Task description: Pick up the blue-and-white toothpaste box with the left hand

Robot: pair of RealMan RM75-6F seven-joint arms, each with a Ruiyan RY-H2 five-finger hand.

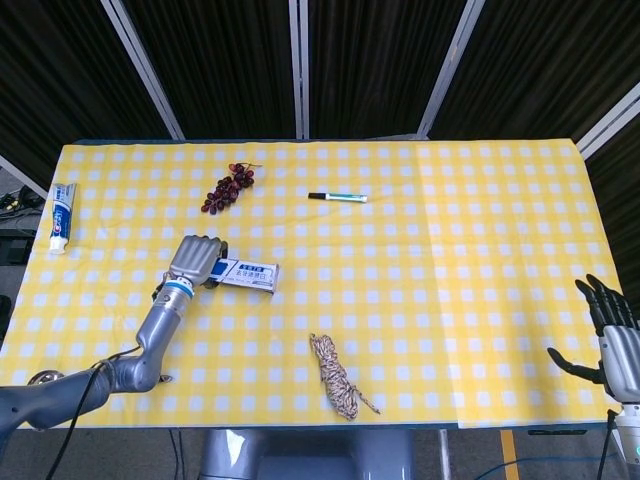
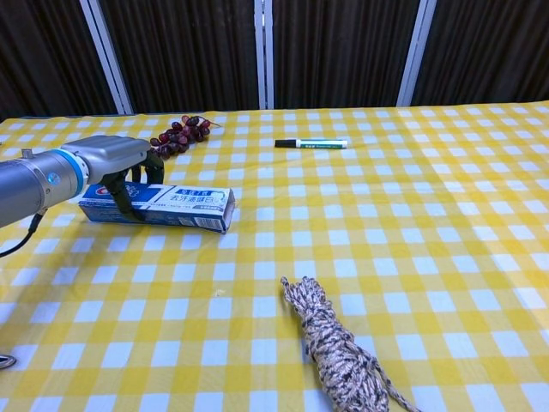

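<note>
While the toothpaste box [image 2: 159,207] lies flat on the yellow-checked bench [image 1: 450,290], the left hand [image 1: 197,261] sits over its left end, fingers [image 2: 129,194] curled down around it, one dark finger against the near side in the chest view; the box looks gripped but not raised off the cloth. Its open right end points away from the hand. Beyond the hand lies a bunch of dark grapes [image 1: 228,187], and further off to its right a marker pen [image 1: 338,197]. Nearer the bench's front edge, right of the hand, is a coil of rope [image 2: 336,354]. A toothpaste tube [image 1: 62,216] lies well off to its left. The right hand [image 1: 615,340] hangs over the near right corner, fingers spread, holding nothing.
</note>
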